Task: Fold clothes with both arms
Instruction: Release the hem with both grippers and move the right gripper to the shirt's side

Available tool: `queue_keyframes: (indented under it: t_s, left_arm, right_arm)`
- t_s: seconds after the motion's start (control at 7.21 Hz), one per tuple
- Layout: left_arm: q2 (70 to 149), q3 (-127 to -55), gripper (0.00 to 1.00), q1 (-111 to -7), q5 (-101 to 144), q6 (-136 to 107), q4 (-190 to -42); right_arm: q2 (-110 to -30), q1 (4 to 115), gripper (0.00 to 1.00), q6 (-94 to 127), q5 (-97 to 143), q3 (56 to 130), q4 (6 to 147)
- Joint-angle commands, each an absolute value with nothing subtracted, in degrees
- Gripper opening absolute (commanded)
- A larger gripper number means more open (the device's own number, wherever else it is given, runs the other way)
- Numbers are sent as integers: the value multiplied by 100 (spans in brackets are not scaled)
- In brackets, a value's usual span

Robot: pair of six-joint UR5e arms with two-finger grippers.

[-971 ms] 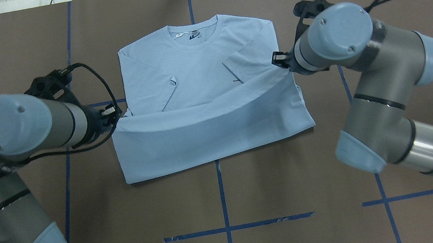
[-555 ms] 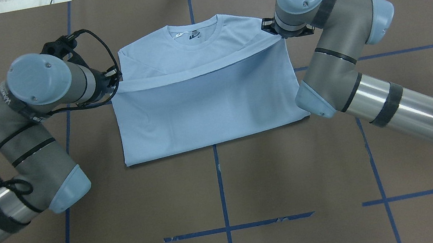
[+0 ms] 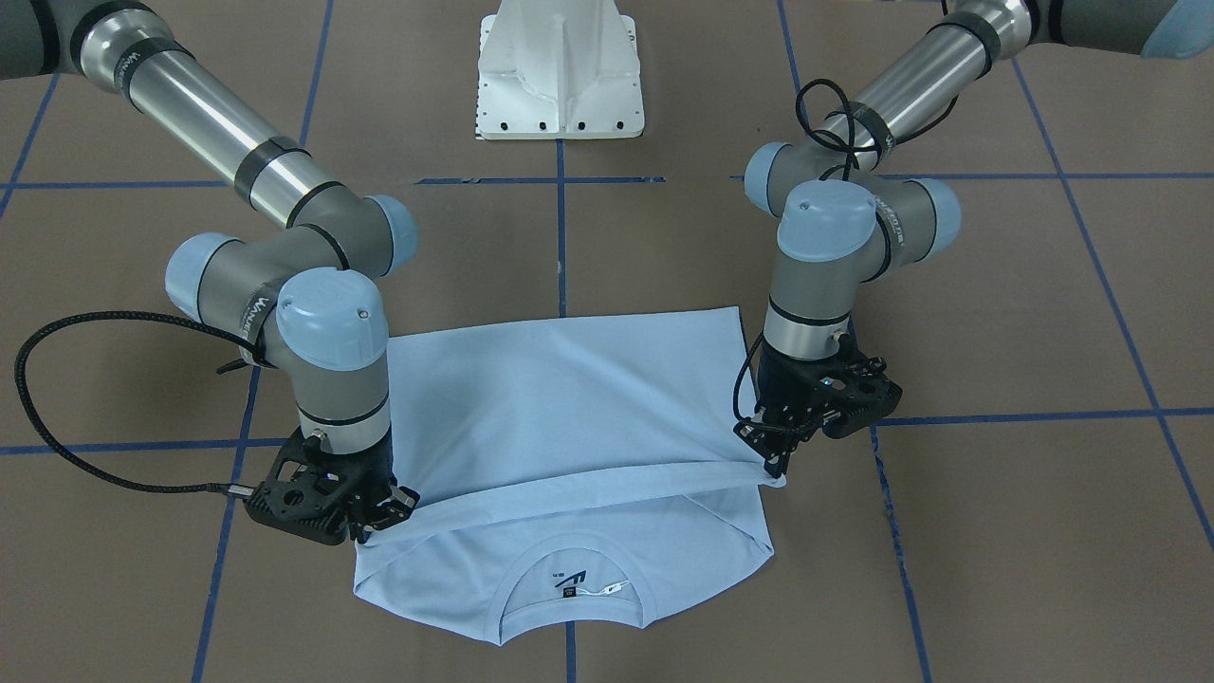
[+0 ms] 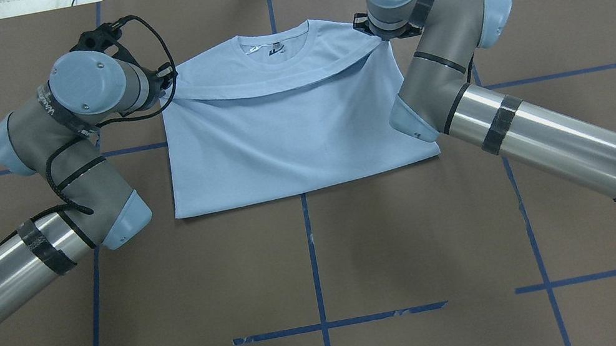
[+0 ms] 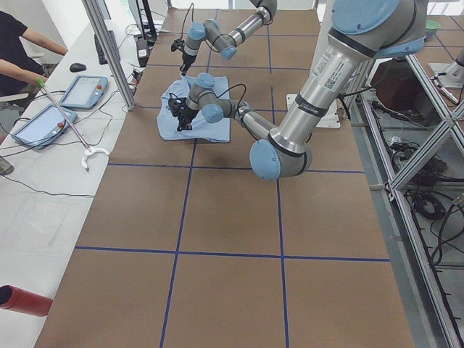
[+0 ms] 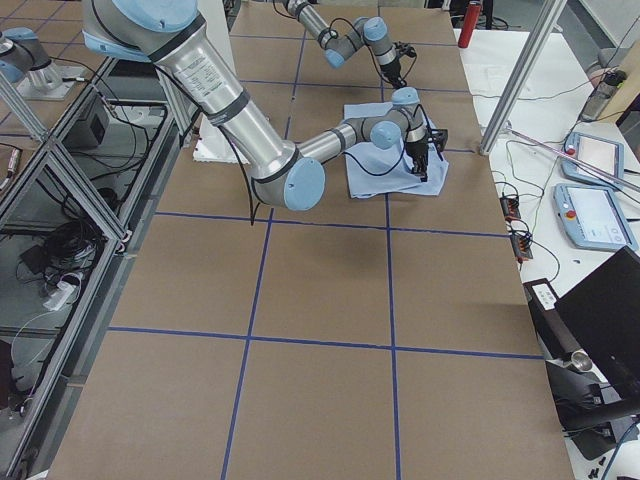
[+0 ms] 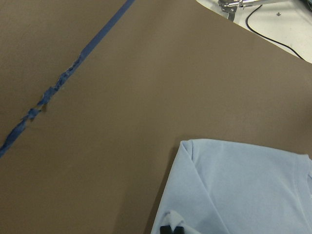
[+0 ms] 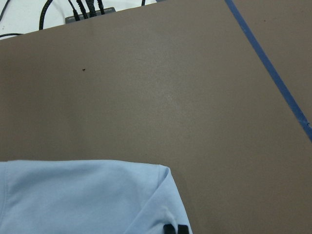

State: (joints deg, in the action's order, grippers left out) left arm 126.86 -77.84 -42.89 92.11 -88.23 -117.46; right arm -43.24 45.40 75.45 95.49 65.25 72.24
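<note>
T-shirt (image 4: 288, 132) centre of tabletop (image 4: 391, 247), hem doubled toward far collar. Grip: left end effector (image 4: 167, 89), right end effector (image 4: 382, 37) each pinching hem corner. Risk: hem sags mid-span, right corner farther; release likely gives skewed, wrinkled fold.

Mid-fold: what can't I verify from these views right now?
- Overhead and front views: the T-shirt chest is covered by its own folded-over lower half.
- Front view: the collar label text is too small to read.
- Both wrist views: the bottom edge cuts off the left gripper and right gripper.
</note>
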Motion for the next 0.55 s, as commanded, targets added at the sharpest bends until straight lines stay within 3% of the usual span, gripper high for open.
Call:
queue_keyframes:
  t_s: [0.0,0.14,0.28,0.42]
  left_arm:
    - [12735,-7455,6,-4316,9193,-8754,-12039]
    - [12753,-7401,18,-4324,9202,-8745,-12050]
    - [12744,-7339,18,-4316,9202,-8745,-12076]
    - [12762,-7339,27,-4307,9202,-8745,-12076]
  right_arm:
    - [-4263,4518,0,7558,9336,6320,7128]
    - [-4306,4491,0,7559,9325,6319,7128]
    - [-4341,4491,0,7585,9316,6354,7102]
    - [-4359,4491,7,7611,9316,6354,6997]
